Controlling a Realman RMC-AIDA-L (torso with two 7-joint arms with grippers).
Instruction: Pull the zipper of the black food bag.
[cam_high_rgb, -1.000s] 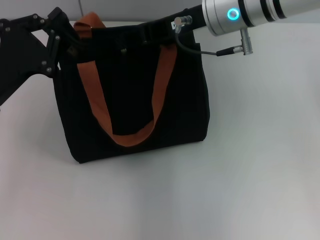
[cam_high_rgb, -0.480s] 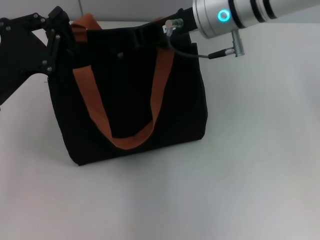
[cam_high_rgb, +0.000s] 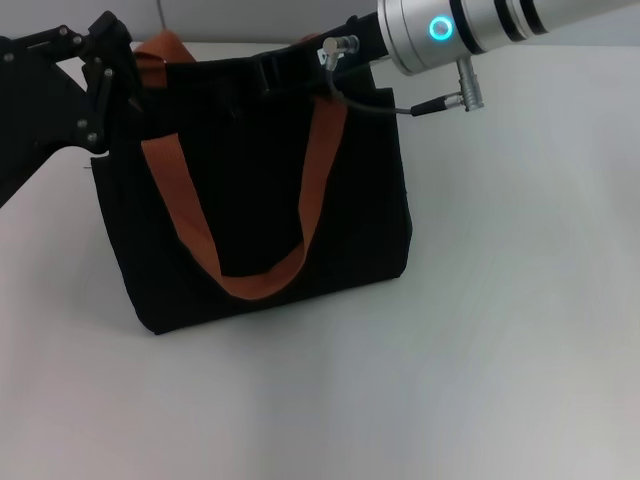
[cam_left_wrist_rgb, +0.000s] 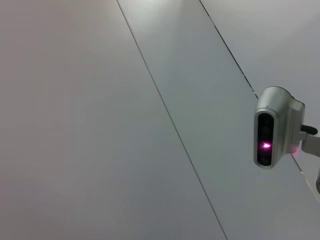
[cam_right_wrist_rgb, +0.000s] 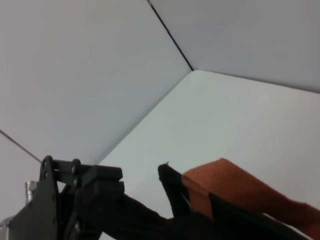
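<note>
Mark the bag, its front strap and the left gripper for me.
bag (cam_high_rgb: 360, 220), head view, bare black front panel to the right of the strap.
front strap (cam_high_rgb: 255, 282), head view, bottom of the orange loop.
left gripper (cam_high_rgb: 128, 75), head view, black fingers at the bag's top left corner.

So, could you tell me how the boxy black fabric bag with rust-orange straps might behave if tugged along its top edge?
The black fabric bag probably slides or tips: nothing visibly weighs it down. Its cloth looks soft, so the top would likely buckle; the rust-orange strap hangs limp.
</note>
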